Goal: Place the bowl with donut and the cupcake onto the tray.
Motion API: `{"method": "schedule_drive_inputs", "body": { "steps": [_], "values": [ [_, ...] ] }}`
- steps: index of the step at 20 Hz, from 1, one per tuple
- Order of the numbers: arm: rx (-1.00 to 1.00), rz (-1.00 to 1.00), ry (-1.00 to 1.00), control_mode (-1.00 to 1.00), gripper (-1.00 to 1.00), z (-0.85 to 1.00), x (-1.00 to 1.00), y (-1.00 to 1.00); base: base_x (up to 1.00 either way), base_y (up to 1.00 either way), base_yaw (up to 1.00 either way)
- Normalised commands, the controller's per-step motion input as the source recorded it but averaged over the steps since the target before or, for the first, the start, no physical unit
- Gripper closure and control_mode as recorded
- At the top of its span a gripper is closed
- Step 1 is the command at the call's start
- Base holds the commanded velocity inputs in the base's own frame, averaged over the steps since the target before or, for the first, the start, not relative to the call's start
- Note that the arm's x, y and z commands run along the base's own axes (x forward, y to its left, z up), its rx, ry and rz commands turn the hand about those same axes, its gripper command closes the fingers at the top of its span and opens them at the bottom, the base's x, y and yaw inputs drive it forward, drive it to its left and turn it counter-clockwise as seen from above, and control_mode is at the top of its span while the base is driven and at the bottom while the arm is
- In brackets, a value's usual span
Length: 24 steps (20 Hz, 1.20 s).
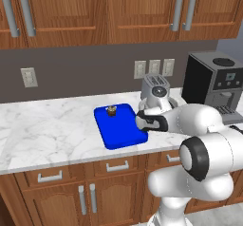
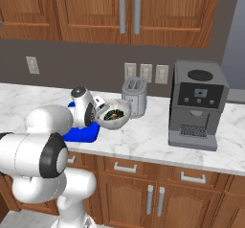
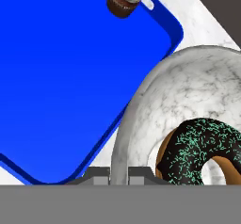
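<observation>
One gripper (image 3: 118, 175) clamps the bowl (image 2: 114, 113) rim, donut (image 3: 203, 152) inside, tilted beside the tray (image 1: 119, 125) | cupcake (image 1: 111, 110) on tray | marble surface (image 1: 47, 125) carries toaster (image 2: 133, 95), coffee machine (image 2: 197, 105) | wood cabinets (image 1: 118, 11) above

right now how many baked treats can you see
2. The cupcake stands on the blue tray near its far end. The donut lies in the bowl, which the gripper holds by its rim beside the tray.
</observation>
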Motion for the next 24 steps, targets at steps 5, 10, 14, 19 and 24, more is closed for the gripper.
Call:
{"method": "schedule_drive_inputs", "body": {
  "steps": [5, 10, 14, 19, 24],
  "values": [
    [-0.01, 0.07, 0.00, -1.00, 1.00, 0.06, -0.01, 0.37, 0.00, 0.00, 0.00],
    [0.00, 0.06, 0.00, -1.00, 1.00, 0.06, -0.12, 0.40, 0.00, 0.00, 0.00],
    [0.00, 0.05, 0.00, -1.00, 1.00, 0.02, -0.20, 0.46, 0.00, 0.00, 0.00],
    [0.00, 0.06, 0.00, -1.00, 1.00, 0.00, -0.18, 0.53, 0.00, 0.00, 0.00],
    [0.00, 0.07, 0.00, -1.00, 1.00, 0.00, -0.02, 0.49, 0.00, 0.00, 0.00]
  ]
}}
